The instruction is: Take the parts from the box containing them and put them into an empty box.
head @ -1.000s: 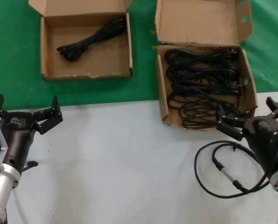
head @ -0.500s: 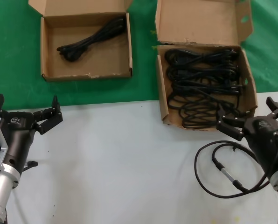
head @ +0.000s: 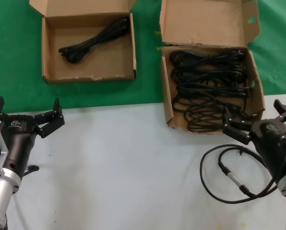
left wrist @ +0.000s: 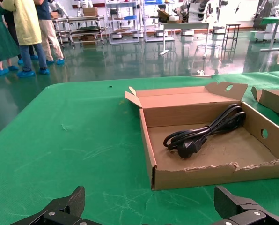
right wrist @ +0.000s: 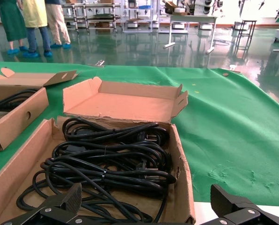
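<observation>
Cords (head: 208, 88): stacked in deep box (head: 209, 24); one lay in shallow box (head: 51, 48). Judged light, limp, rubbery, tangle-prone; best pinched mid-bundle. My right claw (head: 255, 125): wide open, empty, at that box's near edge. My left claw (head: 28, 120): wide open, empty, over desk (head: 124, 163).

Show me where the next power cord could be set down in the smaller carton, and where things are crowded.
In the smaller carton, one cord bundle lies diagonally; the floor toward the front rim and the near right corner is bare. The larger carton is packed with cords. The white tabletop between the left gripper and right gripper is bare, apart from the thin robot cable.
</observation>
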Robot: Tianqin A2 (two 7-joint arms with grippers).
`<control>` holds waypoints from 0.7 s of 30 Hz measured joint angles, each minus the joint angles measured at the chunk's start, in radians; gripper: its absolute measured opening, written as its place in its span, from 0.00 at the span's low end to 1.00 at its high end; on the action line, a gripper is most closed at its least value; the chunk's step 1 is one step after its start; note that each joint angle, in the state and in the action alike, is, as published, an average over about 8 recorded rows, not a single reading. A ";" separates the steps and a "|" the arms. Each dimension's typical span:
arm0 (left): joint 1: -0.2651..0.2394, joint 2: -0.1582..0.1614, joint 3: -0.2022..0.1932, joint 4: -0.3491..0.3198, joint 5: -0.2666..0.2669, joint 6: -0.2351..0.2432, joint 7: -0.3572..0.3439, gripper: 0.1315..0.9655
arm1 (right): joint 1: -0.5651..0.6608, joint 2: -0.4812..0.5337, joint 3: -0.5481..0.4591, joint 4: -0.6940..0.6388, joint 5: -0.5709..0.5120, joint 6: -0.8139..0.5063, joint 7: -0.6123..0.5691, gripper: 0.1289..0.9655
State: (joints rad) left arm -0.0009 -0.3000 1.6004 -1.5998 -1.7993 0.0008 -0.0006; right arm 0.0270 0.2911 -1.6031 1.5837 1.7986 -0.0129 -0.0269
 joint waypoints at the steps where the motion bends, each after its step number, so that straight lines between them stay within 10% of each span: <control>1: 0.000 0.000 0.000 0.000 0.000 0.000 0.000 1.00 | 0.000 0.000 0.000 0.000 0.000 0.000 0.000 1.00; 21: 0.000 0.000 0.000 0.000 0.000 0.000 0.000 1.00 | 0.000 0.000 0.000 0.000 0.000 0.000 0.000 1.00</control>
State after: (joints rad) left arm -0.0009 -0.3000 1.6004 -1.5998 -1.7993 0.0008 -0.0006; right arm 0.0270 0.2911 -1.6031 1.5837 1.7986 -0.0129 -0.0269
